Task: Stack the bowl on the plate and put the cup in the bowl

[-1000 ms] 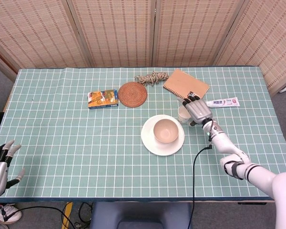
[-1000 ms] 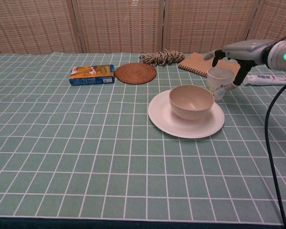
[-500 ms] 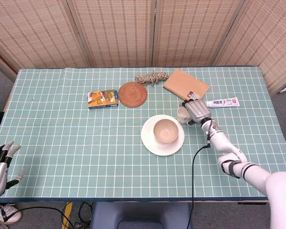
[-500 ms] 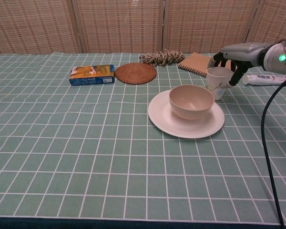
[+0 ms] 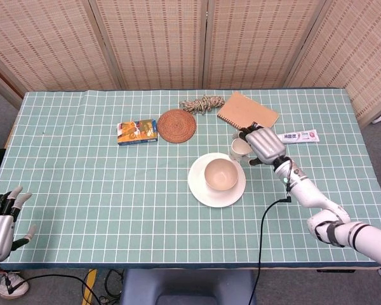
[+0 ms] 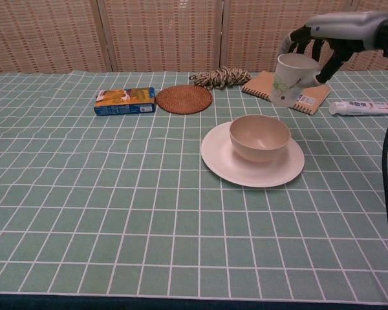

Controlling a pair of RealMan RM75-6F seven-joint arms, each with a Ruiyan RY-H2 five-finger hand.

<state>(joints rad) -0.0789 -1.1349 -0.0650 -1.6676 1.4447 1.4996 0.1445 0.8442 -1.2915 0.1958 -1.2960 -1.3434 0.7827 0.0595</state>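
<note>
A beige bowl sits in the middle of a white plate near the table's centre. My right hand grips a white cup and holds it in the air, behind and slightly right of the bowl, tilted a little. My left hand hangs off the table's near left corner with its fingers apart and nothing in it.
Behind the plate lie a round woven coaster, an orange-and-blue box, a coil of twine, a brown notebook and a toothpaste tube. A black cable trails from the right arm.
My right hand has closed on the cup and lifted it off the table, carrying it up and a little toward the bowl. The left hand has barely moved.
</note>
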